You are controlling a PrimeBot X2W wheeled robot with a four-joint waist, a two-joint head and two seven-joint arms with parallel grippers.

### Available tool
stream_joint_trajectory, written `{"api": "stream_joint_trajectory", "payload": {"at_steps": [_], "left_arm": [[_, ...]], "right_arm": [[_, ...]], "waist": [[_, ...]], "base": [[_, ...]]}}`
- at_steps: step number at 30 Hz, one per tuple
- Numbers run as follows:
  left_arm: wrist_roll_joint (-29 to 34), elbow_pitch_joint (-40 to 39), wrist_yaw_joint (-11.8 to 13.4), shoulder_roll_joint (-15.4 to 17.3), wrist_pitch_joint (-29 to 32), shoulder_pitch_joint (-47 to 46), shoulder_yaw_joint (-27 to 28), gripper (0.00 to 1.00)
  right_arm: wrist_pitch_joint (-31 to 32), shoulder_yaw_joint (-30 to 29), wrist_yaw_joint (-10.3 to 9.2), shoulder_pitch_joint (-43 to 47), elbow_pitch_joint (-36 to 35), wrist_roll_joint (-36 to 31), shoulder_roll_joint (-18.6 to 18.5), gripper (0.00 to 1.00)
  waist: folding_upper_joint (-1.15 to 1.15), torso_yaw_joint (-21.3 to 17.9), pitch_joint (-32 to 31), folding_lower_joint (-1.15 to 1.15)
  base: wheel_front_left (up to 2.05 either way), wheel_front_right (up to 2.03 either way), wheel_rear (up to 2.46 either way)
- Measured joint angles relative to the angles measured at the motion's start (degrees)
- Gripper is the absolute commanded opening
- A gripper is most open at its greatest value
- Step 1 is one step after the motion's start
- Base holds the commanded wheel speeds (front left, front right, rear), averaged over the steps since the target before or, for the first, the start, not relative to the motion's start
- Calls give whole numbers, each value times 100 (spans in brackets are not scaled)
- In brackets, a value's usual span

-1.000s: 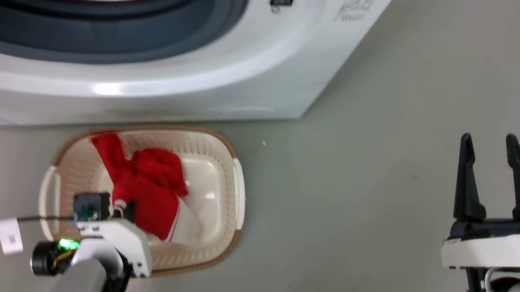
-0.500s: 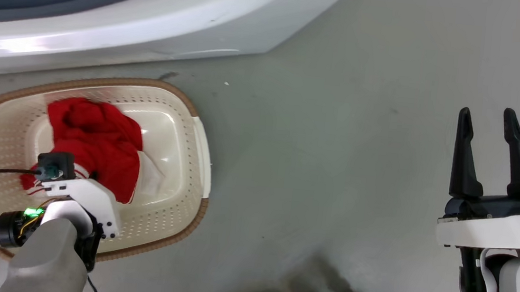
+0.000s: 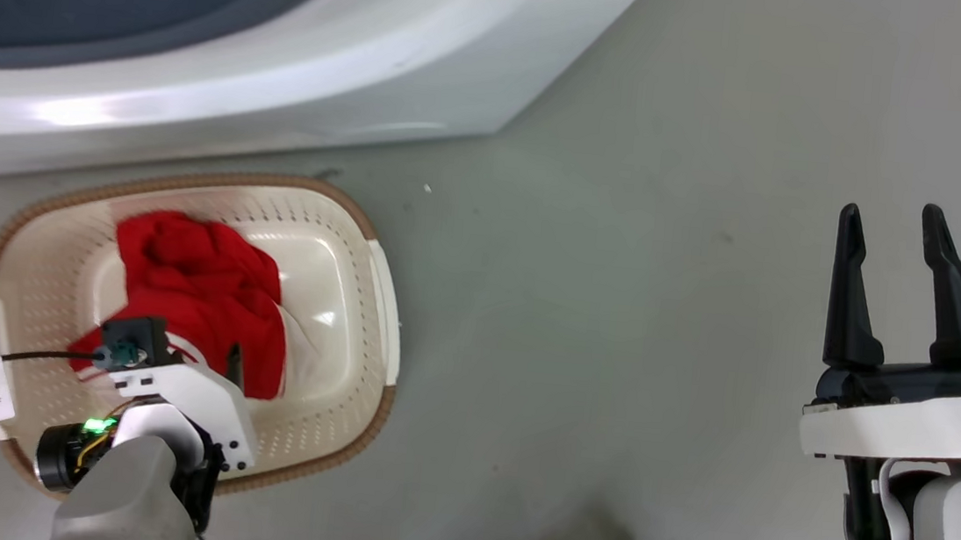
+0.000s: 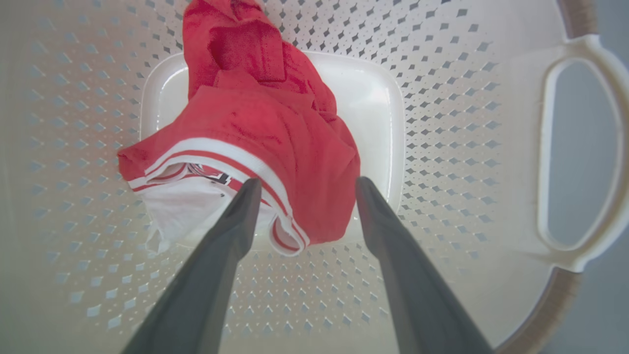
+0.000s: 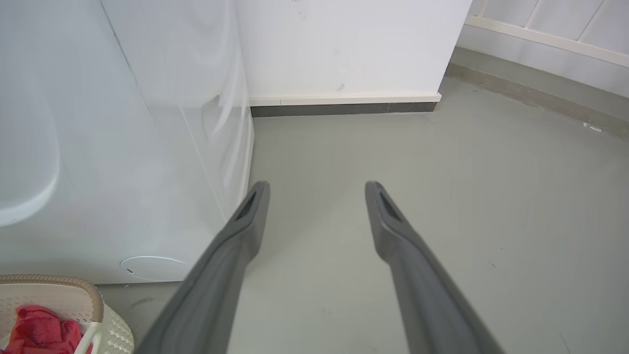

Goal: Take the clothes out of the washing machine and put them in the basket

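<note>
Since a second ago the clothes (image 4: 260, 123) have sunk into a heap on the bottom of the basket (image 4: 442, 123). My left tool (image 4: 304, 184) hangs just over them, fingers wide apart, holding nothing. My right tool (image 3: 888, 221) is wide apart too, empty, over the floor (image 3: 617, 318). I think the drop is done. Next I would lift the left tool straight up and check the washer (image 3: 287, 84) for more.
</note>
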Motion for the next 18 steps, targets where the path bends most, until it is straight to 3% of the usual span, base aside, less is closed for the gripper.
{"api": "stream_joint_trajectory", "payload": {"at_steps": [7, 18], "left_arm": [[40, -328, -136, -169, -189, 151, -52, 100], [567, -2531, 123, -286, -207, 1092, 219, 100]], "right_arm": [[92, -57, 0, 174, 22, -189, 2, 100], [404, -93, 0, 635, -172, -331, 0, 100]], "waist": [[0, 252, -663, 0], [0, 639, -1677, -2]], "base": [[0, 0, 0], [0, 0, 0]]}}
